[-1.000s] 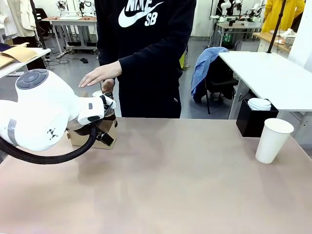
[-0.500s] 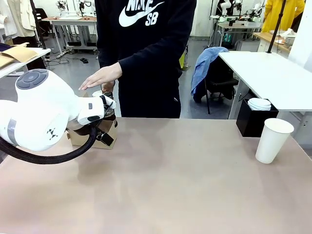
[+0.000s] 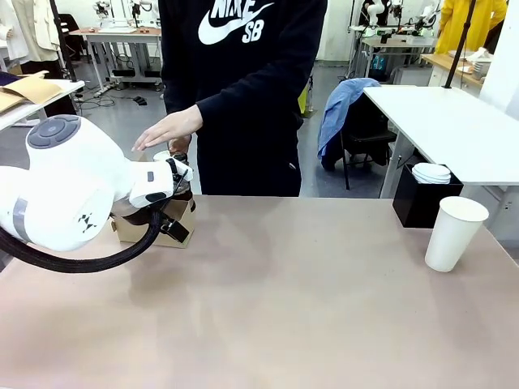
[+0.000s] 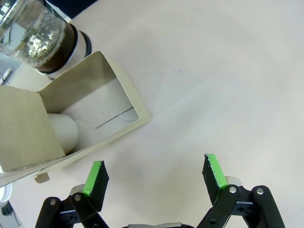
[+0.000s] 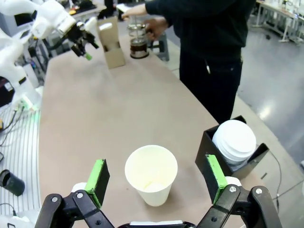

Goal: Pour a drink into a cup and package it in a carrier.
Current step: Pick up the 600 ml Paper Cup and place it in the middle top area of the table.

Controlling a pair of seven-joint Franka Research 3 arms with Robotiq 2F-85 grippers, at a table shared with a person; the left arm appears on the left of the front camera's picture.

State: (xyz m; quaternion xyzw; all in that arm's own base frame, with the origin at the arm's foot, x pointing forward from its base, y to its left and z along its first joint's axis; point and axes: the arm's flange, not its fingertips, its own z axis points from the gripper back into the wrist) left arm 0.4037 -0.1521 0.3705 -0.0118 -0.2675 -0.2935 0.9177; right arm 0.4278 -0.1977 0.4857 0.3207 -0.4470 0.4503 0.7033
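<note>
- Barely anything changes in the front view. The person's hand (image 3: 170, 126) over the jug (image 4: 35, 31) drifts a touch compared with a second ago, and the left arm sits as before, while the right gripper has come down.
- Left gripper (image 4: 155, 171): jaws fully apart, holding nothing. The carrier (image 4: 28, 123) lies just ahead of it, off to one side and not touching. The jug stands just past the carrier.
- Right gripper (image 5: 156, 176): spread wide, empty. The cup (image 5: 151, 173) stands upright ahead of it, between its fingers' lines, and looks empty.
- The drink (image 5: 138, 48) sits dark in the jug's bottom, far ahead of the right gripper, with the person's hands on the jug.
- Judged: the pour hasn't started — cup and drink are well apart, so one must travel first.
</note>
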